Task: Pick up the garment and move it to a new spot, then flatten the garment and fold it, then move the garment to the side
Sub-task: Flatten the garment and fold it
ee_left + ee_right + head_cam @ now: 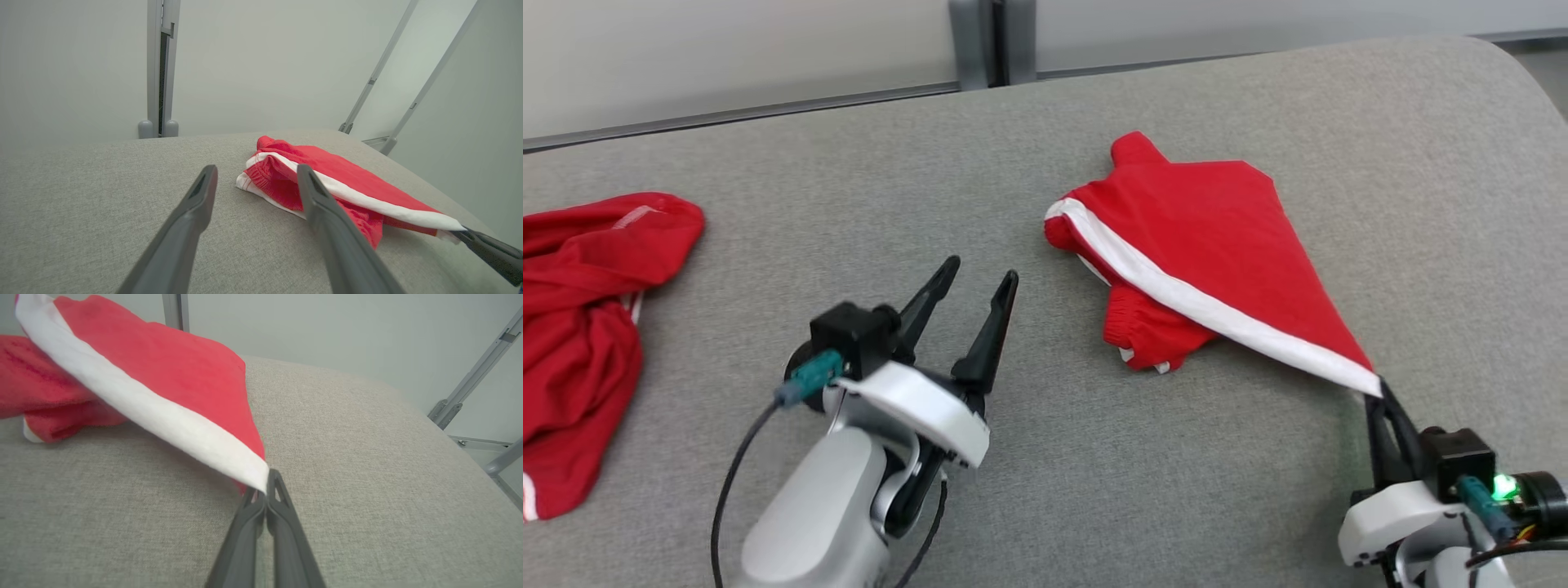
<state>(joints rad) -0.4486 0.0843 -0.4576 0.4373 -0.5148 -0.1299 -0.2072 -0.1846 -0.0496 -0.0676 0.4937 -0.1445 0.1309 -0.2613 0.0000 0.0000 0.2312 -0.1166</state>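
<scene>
Our right hand point(1382, 400) pinches the red shorts point(1209, 237) by a corner, left hand point(982, 271) spread; moving, flattening, folding remain.

Red garment point(1209, 229) with white stripe on grey fabric surface point(1054, 490).

You find no legible text, label, brand, number or sign in any of the three views.
</scene>
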